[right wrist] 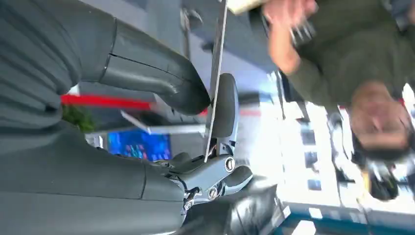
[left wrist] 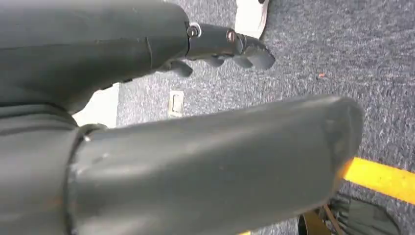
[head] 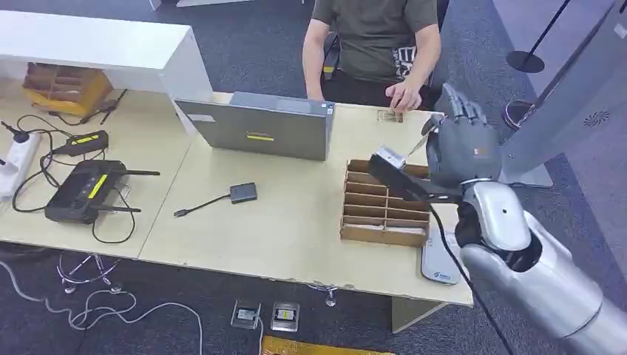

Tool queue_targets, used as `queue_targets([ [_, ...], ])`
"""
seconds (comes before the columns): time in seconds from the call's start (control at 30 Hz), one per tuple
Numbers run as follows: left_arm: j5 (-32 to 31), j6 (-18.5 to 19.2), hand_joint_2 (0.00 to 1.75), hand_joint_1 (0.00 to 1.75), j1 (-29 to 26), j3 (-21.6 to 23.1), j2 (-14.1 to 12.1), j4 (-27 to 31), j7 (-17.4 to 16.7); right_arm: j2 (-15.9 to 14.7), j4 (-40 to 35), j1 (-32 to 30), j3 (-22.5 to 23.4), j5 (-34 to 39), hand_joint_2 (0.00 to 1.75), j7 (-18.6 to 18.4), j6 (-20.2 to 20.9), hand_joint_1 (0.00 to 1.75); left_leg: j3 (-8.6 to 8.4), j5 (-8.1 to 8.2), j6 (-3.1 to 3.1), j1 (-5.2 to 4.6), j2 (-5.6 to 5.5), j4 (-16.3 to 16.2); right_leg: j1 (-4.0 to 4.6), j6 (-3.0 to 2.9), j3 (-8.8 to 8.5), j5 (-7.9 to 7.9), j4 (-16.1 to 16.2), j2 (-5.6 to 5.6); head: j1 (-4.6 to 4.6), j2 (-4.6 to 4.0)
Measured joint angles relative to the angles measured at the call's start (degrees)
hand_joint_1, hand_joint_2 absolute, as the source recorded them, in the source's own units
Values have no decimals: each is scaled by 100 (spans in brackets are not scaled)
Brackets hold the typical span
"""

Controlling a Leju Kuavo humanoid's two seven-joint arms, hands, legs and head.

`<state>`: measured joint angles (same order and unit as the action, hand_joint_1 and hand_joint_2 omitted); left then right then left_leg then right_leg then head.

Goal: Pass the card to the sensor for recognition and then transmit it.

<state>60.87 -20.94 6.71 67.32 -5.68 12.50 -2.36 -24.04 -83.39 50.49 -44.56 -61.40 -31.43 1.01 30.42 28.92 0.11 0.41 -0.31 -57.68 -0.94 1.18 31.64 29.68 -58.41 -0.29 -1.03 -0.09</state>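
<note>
- While raised over the wooden divider box [head: 384,211] in the head view, right hand [head: 460,148] pinches the card [head: 418,143] by one end, well above the table [head: 281,222]. Looks like the handover step: person [head: 377,37] seated just across, their hand [head: 404,95] resting on the table edge near the card. No telling from here which item is the sensor, maybe the small grey box [head: 243,192] on its cable.
- Left wrist view: left hand [left wrist: 222,46] hanging over carpet, fingers loosely curled, holding nothing.
- Right wrist view: card [right wrist: 216,78] seen edge-on, thin, flat, pale, clamped between thumb [right wrist: 156,81] and fingers [right wrist: 226,105], person's hand [right wrist: 286,19] blurred beyond its far end. Next move probably needs reaching further toward that hand and letting go only once it's gripped, otherwise a slim card like this drops.
</note>
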Motion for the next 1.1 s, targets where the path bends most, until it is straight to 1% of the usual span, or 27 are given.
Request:
queue_targets([
  [0.1, -11, 7, 0, 0, 1, 0, 0, 0, 0, -39, -290, 515, 50, 35, 175, -48, 496, 175, 2, 0, 0, 0, 0, 0, 0, 0, 2, 0, 0, 0, -4, 0],
  [0.2, -11, 11, 0, 0, 1, 2, 4, 0, 0, -52, -316, 966, 30, 103, 175, -61, 706, 175, 4, 0, 0, 1, 0, 1, 1, 0, 1, 0, 0, -2, -2, 0],
  [0.27, -11, 13, 0, 0, 2, 4, 4, 0, 0, -52, -301, 1168, -13, 251, 175, -61, 736, 175, 4, 0, 0, 1, 0, 1, 1, 0, 0, 0, 0, -2, 0, 0],
  [0.37, -9, 13, 0, 0, 10, 4, 7, 0, 0, -28, -71, 1386, -140, 512, 175, -61, 624, 175, 8, 0, 0, 2, -3, 1, 1, 0, -2, 0, 0, -7, 4, 0],
  [0.47, 0, 15, 0, 0, 13, 7, 9, 0, 0, 83, 298, 1479, -320, 614, 175, -24, 489, 175, 8, 0, 0, 2, -3, 1, 2, 0, -2, 0, -1, -6, 0, 0],
  [0.63, 50, 26, 0, 0, 17, 7, 11, 0, -2, 365, 928, 1510, -608, 693, 175, 55, 316, 175, 9, 0, 0, 3, -3, 1, 2, 0, -1, 0, -3, -7, 0, 0],
  [0.87, 129, 22, 0, 0, 19, 4, 26, 0, -11, 835, 1887, 1617, -940, 763, 175, 123, 222, 175, 10, -1, -1, 6, -5, 2, 5, -1, 1, 1, -4, -10, 2, 0],
  [1.0, 146, 37, 0, 0, 17, 4, 37, 0, -22, 990, 2281, 1660, -1076, 765, 175, 98, 170, 175, 9, -1, -1, 5, -5, 1, 5, -1, 1, 1, -3, -10, 0, 0],
  [1.1, 168, 52, 0, 0, 14, 4, 42, 0, -22, 1016, 2416, 1658, -1130, 778, 175, 9, 133, 175, 8, -1, -1, 5, -5, 1, 4, -1, 2, 1, -1, -10, 2, 0],
])
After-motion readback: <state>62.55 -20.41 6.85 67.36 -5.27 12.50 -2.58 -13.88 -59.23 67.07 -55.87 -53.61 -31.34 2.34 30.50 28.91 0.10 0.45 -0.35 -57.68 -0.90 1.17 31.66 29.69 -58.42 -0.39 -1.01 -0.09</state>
